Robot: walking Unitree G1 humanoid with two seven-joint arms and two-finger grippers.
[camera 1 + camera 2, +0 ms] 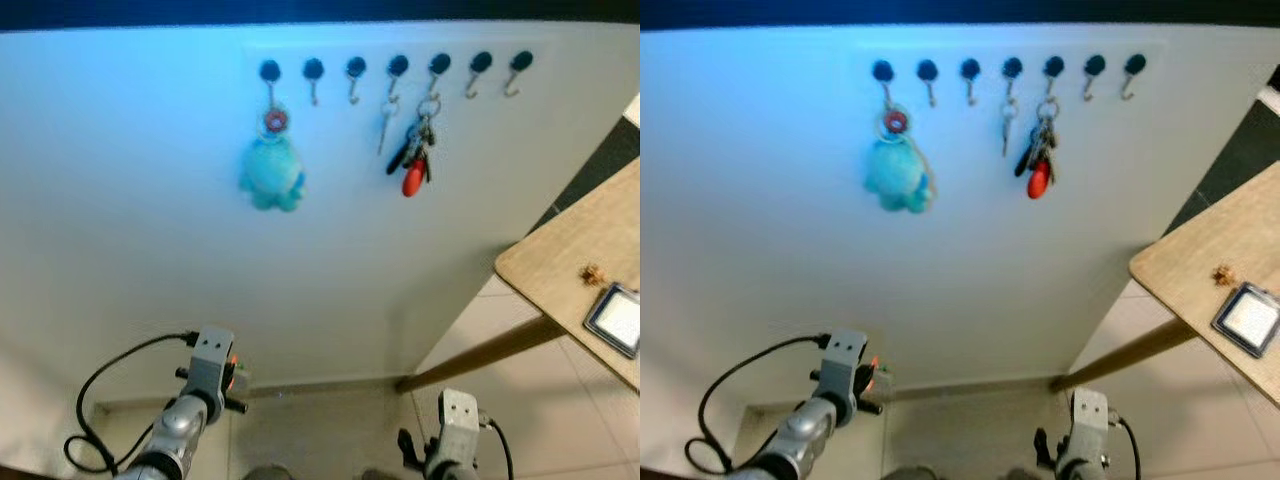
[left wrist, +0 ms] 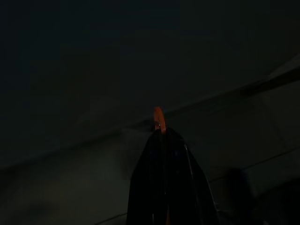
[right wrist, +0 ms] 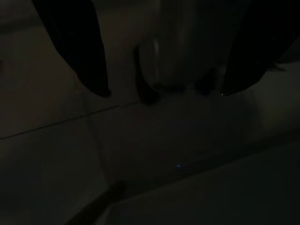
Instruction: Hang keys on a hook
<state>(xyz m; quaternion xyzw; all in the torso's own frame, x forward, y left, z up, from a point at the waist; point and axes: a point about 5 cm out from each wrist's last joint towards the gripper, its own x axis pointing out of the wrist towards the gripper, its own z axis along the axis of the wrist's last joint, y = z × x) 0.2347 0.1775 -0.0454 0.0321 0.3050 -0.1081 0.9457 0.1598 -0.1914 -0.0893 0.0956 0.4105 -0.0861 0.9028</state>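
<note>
Seven hooks (image 1: 396, 68) run in a row high on the white wall in the left eye view. The first carries a teal plush keychain (image 1: 272, 168), the fourth a single key (image 1: 385, 122), the fifth a bunch of keys (image 1: 415, 155) with a red fob; the second, third, sixth and seventh are bare. Both arms hang low near the floor, well below the row, so any hook lies up and ahead of them. The left gripper (image 1: 236, 382) is raised a little higher than the right gripper (image 1: 408, 448). A wooden surface (image 1: 560, 262) with a small tablet (image 1: 616, 318) juts in on the right.

The right eye view gives the same layout, the bare second hook (image 1: 927, 72) roughly above the left arm.

In the dark left wrist view the jaws are pressed together on a thin orange thing (image 2: 159, 118) poking past the tips; I judge it part of the keys to be hung, though I cannot confirm that.

In the right wrist view the black fingers (image 3: 82, 51) stand wide apart with nothing between them, tiled floor beneath.
</note>
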